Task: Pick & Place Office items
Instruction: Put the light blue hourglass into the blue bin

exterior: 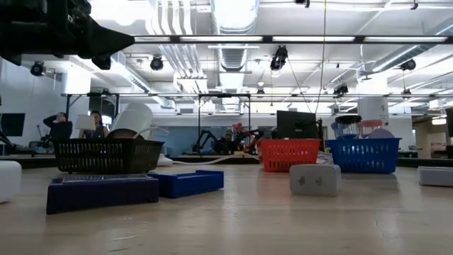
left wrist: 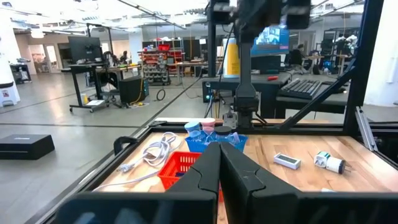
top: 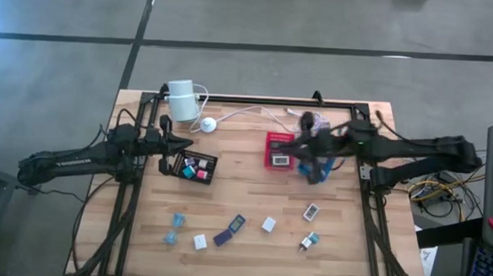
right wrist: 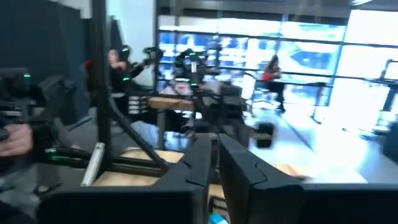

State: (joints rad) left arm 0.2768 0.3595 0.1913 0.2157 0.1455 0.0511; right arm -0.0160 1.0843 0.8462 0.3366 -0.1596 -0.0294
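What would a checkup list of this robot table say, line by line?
Surface: wooden table, mostly bare.
Job's things: small office items scattered on the front half; some in the black tray and red tray.
Clutter: white cylinder with puck.
Pincers: left pincer shut, by the black tray; right pincer shut, beside the red tray.
Cables: white cable along the back edge.
Surroundings: workshop, people far off.

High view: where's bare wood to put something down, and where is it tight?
Free: the wood between the black tray and the red tray, and the near right corner beyond the white piece. Crowded: the near middle, where small pieces lie from the teal piece to the plug-like piece, and the far edge around the white cylinder and cable.
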